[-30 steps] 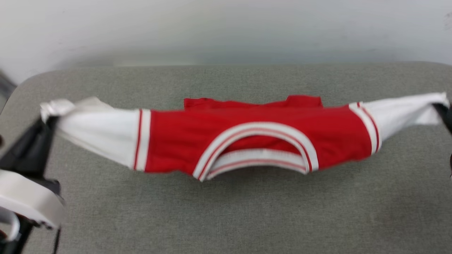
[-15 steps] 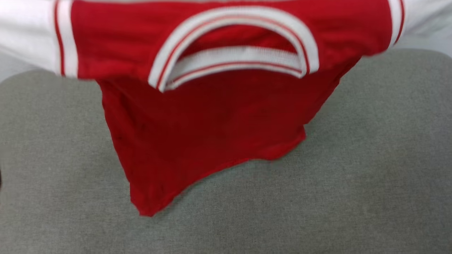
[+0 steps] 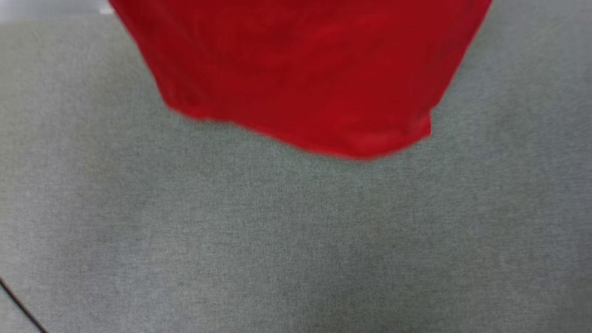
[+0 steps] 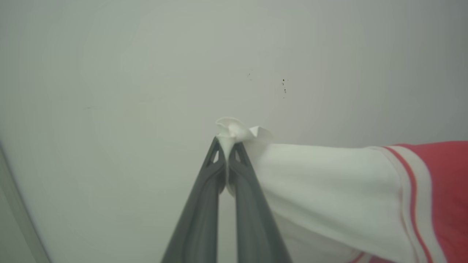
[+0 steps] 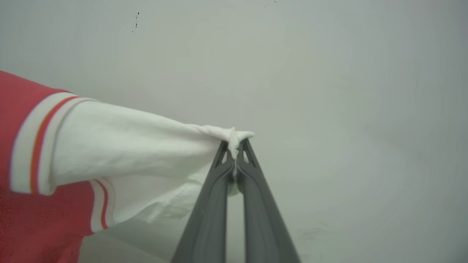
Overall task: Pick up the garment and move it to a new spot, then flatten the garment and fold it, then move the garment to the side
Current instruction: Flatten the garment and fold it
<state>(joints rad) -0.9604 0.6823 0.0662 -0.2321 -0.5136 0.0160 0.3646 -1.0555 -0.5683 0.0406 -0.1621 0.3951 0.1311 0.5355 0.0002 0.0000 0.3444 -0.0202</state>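
tabletop [image 3: 296, 240]: grey woven fabric cover, fine heathered texture, evenly lit; thin dark line [image 3: 18, 305] crossing its lower left corner.
wall [image 4: 109, 73]: plain, pale grey-white, matt; cluster of small dark specks [image 4: 283, 84]; soft diffuse light.

Red jersey T-shirt [image 3: 300, 69] w/ white short sleeves, red-white striped trim. Held up, stretched left-right by both sleeve tips; red body hangs, hem over far part of table [image 3: 296, 240].

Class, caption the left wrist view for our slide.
Shut left gripper holds the garment by its white sleeve tip.
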